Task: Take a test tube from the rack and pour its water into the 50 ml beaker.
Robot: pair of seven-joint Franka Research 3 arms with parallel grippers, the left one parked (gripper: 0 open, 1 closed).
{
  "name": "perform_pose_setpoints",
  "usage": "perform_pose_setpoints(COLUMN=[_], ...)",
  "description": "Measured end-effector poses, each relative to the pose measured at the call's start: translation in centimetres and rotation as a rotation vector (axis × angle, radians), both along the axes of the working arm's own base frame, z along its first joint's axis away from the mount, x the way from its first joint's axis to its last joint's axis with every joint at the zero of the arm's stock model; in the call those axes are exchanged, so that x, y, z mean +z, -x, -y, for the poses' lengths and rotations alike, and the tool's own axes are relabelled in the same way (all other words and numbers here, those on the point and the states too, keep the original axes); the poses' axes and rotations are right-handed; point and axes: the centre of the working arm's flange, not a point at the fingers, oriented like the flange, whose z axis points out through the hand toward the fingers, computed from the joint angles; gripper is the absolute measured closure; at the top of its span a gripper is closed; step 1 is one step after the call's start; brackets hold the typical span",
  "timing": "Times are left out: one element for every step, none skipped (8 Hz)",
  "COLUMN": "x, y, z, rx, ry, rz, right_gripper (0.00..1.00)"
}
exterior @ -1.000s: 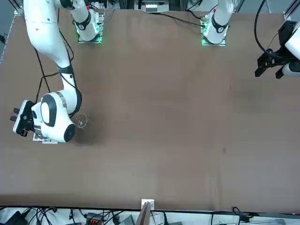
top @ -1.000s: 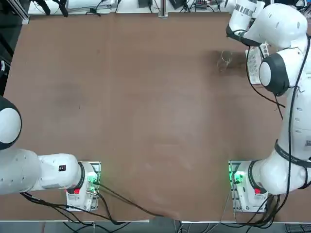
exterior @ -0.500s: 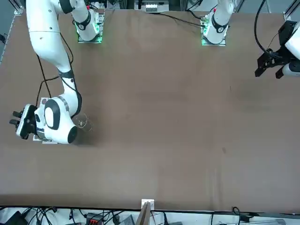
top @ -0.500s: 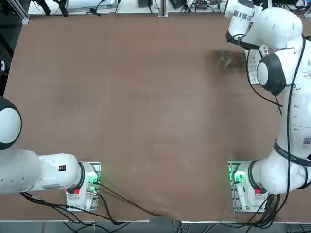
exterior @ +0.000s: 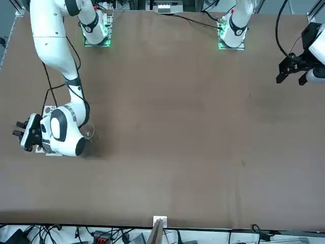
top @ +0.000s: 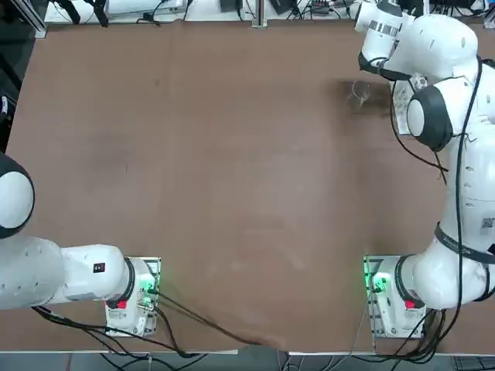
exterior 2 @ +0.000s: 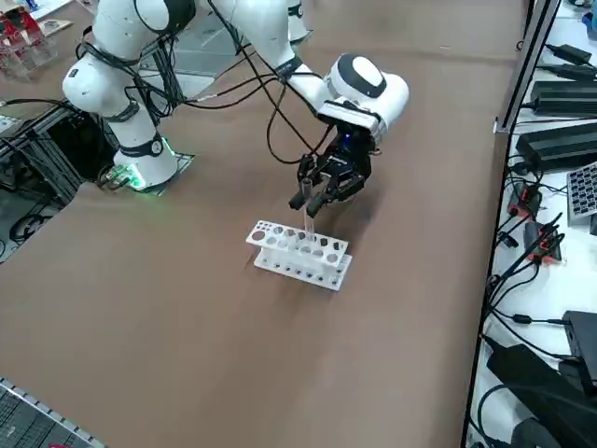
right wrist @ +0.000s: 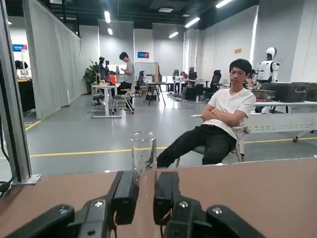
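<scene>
Glass, thin and slick, the test tube stands upright, pinched near its upper part in the right gripper just above the rack at the side view's centre, likely light, breakable, needing a gentle firm squeeze.

Overhead, front, side (raised), wrist views

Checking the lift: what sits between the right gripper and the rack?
In the right side view, only the test tube spans from the right gripper, shut on it, down to the rack.
</scene>
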Motion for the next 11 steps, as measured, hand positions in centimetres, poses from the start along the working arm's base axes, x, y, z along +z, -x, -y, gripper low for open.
perform_pose_setpoints(x=[-0.2,-0.3,-0.4,-0.6,-0.9,-1.3,-1.4,-1.5,-1.6,-1.8,-1.9], y=[0.0,0.0,0.1,0.1,0.1,0.2,0.2,0.2,0.3,0.4,0.5], z=[-0.1,-0.1,-0.1,-0.1,-0.1,0.0,0.0,0.0,0.0,0.0,0.0], rx=[0.000,-0.001,-0.002,-0.004,-0.005,-0.006,-0.007,-0.008,-0.010,-0.015,-0.021], ry=[0.002,0.004,0.004,0.003,0.005,0.008,0.008,0.007,0.007,0.001,-0.003], rz=[0.003,0.009,0.010,0.008,0.010,0.013,0.012,0.012,0.009,0.005,0.003], right_gripper=[0.77,0.77,0.77,0.77,0.77,0.77,0.77,0.77,0.77,0.77,0.77])
